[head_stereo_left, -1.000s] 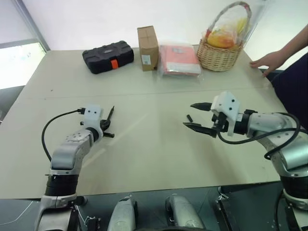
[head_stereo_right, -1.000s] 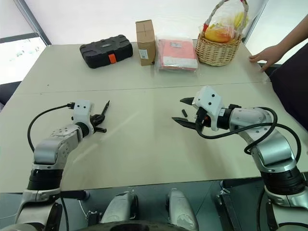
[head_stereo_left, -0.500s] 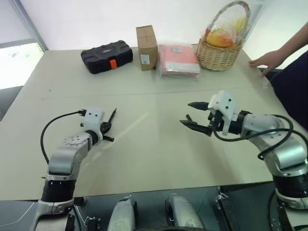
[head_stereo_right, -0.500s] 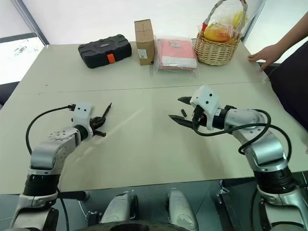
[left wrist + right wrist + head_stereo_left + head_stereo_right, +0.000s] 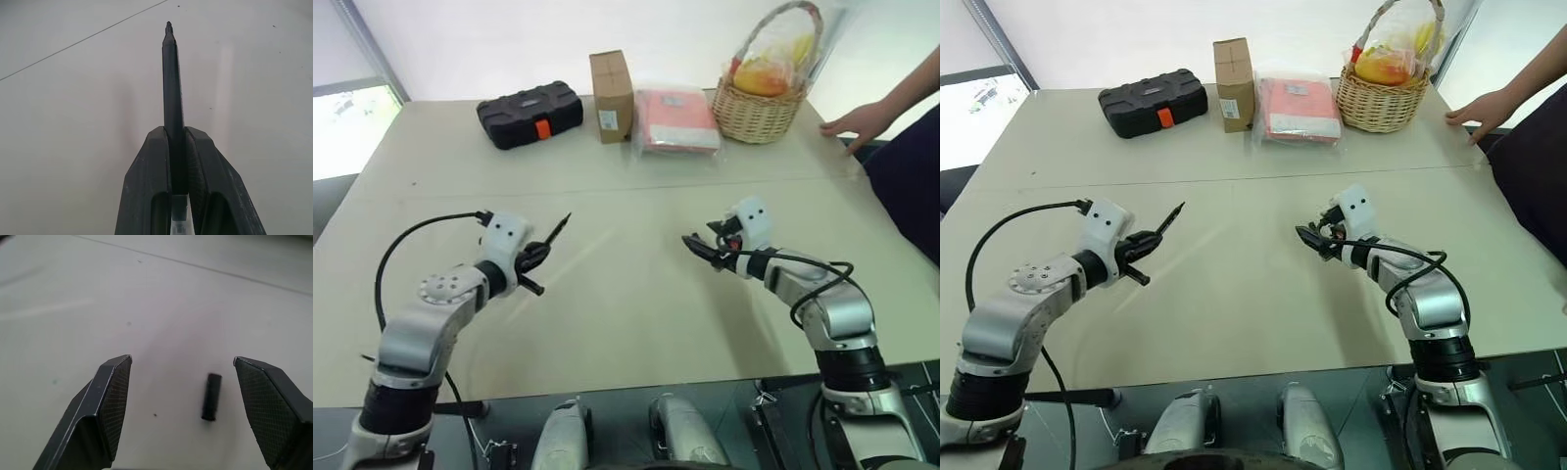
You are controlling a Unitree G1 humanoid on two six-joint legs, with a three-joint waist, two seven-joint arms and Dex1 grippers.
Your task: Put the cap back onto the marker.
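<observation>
no legible text, box label (image 5: 610, 119) too small to read

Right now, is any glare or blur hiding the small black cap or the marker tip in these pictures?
No: in the right wrist view the tiny black plastic cap lies sharp on the pale matte table, with a faint pinkish sheen around it. In the left wrist view the thin black marker is crisp to its tip, beside a soft streak of reflected light. In the left eye view, the left edge is washed out.

Silver arms, black-fingered tool (image 5: 705, 247).
</observation>
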